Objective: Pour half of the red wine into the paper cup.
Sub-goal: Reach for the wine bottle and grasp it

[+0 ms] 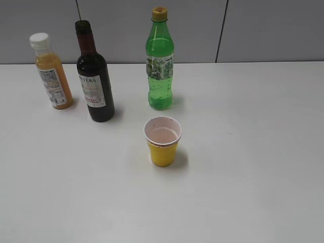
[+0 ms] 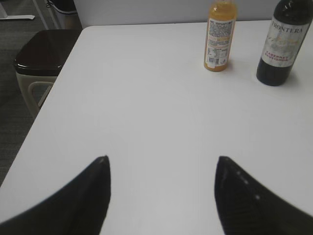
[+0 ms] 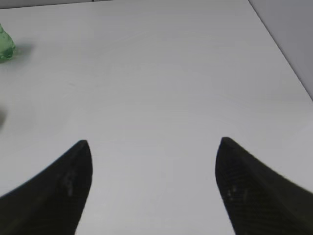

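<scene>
The red wine bottle (image 1: 94,81), dark glass with a maroon neck and a white-and-pink label, stands upright at the back left of the white table; its neck top looks open. It also shows in the left wrist view (image 2: 281,44). The yellow paper cup (image 1: 162,140) with a whitish-pink inside stands upright in the middle, in front of the bottles. My left gripper (image 2: 161,164) is open and empty over bare table, well short of the wine. My right gripper (image 3: 154,147) is open and empty over bare table. Neither gripper shows in the exterior view.
An orange juice bottle (image 1: 50,71) with a white cap stands left of the wine, and shows in the left wrist view (image 2: 220,35). A green soda bottle (image 1: 160,61) stands behind the cup; its base shows in the right wrist view (image 3: 5,46). A bin (image 2: 39,63) stands beyond the table's left edge.
</scene>
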`<move>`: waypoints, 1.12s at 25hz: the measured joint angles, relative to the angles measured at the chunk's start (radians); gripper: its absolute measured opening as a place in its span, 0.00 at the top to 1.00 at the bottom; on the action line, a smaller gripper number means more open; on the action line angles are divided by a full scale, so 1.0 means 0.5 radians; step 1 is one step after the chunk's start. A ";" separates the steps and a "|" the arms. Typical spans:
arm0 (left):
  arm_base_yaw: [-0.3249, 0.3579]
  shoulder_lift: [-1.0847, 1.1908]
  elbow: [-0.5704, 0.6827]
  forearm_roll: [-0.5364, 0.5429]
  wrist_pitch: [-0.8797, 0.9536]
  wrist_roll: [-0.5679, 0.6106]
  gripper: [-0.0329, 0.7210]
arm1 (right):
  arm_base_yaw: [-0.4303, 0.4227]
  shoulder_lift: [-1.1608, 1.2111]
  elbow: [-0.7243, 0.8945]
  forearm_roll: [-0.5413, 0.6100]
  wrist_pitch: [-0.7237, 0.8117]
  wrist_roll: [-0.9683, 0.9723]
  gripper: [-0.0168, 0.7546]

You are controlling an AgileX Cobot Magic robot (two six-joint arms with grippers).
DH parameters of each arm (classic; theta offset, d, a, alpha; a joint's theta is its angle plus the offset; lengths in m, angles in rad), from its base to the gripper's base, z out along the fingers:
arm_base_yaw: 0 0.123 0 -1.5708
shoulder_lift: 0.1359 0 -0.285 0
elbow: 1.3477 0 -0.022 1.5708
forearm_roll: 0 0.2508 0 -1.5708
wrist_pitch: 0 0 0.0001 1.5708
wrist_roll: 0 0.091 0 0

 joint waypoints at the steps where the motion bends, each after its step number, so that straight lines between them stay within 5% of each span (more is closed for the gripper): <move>1: 0.000 0.000 0.000 0.002 0.000 0.000 0.29 | 0.000 0.000 0.000 0.000 0.000 0.000 0.21; 7: 0.000 0.000 0.000 0.002 0.000 0.000 0.34 | 0.000 0.000 0.000 0.000 -0.001 0.000 0.21; 13: 0.000 0.000 -0.037 0.006 -0.071 0.002 0.16 | 0.000 0.000 0.000 0.002 -0.002 0.000 0.21; 20: 0.000 0.000 -0.134 0.098 -0.887 0.006 0.14 | 0.000 0.000 0.000 0.001 -0.002 0.000 0.21; 28: 0.000 0.018 0.288 0.044 -1.510 -0.102 0.14 | 0.000 0.000 0.000 0.001 -0.003 0.000 0.21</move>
